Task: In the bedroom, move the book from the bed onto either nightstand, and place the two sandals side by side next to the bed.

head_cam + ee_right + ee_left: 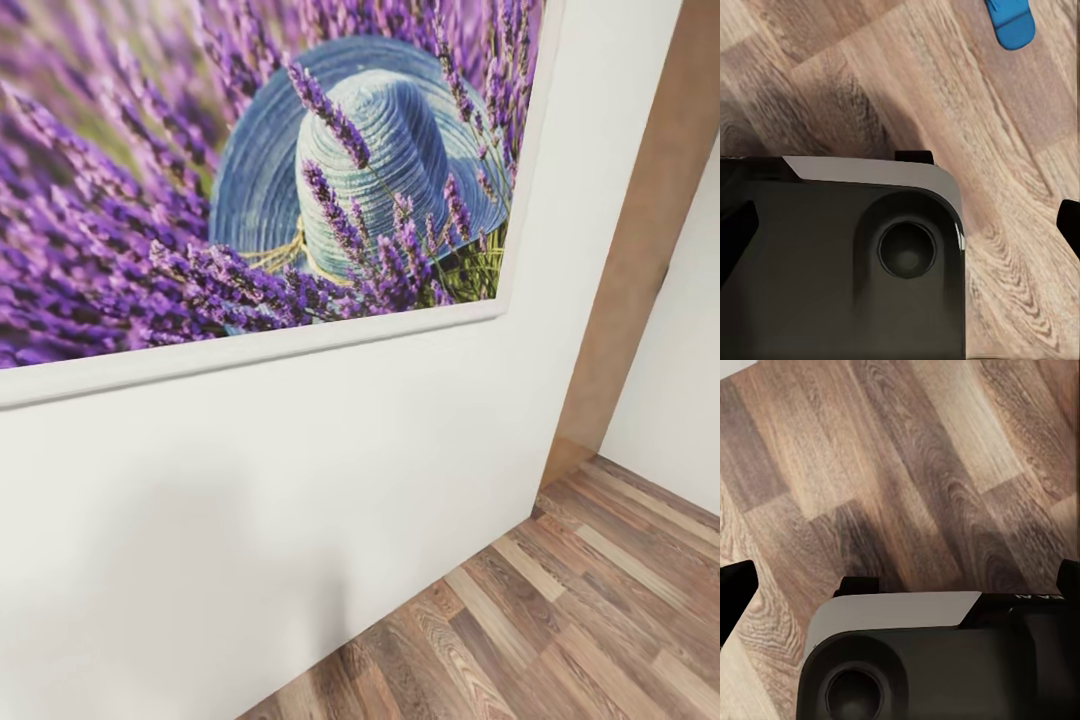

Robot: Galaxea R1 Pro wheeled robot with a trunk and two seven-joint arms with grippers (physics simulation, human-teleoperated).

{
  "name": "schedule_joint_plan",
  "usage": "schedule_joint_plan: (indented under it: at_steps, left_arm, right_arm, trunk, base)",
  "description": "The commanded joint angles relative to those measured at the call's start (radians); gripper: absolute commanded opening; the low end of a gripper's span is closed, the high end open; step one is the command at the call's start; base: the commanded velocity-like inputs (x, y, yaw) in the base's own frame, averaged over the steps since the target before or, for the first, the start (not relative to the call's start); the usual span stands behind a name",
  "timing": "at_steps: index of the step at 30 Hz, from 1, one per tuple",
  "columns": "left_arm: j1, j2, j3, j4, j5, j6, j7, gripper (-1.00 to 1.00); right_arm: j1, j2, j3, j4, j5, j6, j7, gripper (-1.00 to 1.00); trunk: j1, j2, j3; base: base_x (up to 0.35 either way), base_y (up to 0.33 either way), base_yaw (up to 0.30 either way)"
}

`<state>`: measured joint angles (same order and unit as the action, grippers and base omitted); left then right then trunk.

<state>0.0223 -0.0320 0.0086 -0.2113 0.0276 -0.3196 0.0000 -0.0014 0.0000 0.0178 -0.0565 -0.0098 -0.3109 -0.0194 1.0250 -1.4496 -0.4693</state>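
One bright blue sandal lies on the wood-plank floor, partly cut off by the edge of the right wrist view, well ahead of my right gripper. That gripper hangs open over the floor with nothing between its dark fingertips. My left gripper is also open and holds nothing, its fingertips spread wide above bare planks. The book, the bed and the nightstand are out of view.
A white wall stands close in front in the head view, carrying a large framed picture of lavender and a blue hat. A brown door frame and plank floor lie to the right. My dark base sits below both grippers.
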Motion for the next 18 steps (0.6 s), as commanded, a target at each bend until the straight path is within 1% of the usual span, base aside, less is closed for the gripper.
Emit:
schedule_joint_plan:
  at_steps: [1, 18]
  left_arm:
    - [0.001, 0.0, 0.001, -0.002, 0.003, -0.001, 0.0, 1.0]
    - [0.001, 0.0, 0.001, -0.002, 0.003, -0.001, 0.0, 1.0]
  right_arm:
    - [0.0, 0.0, 0.002, 0.0, -0.001, -0.002, -0.002, 1.0]
    - [0.0, 0.0, 0.002, 0.0, -0.001, -0.002, -0.002, 1.0]
  trunk:
    - [0.0, 0.0, -0.001]
    - [0.0, 0.0, -0.001]
  base:
    - [0.0, 0.0, -0.282]
    - [0.0, 0.0, -0.282]
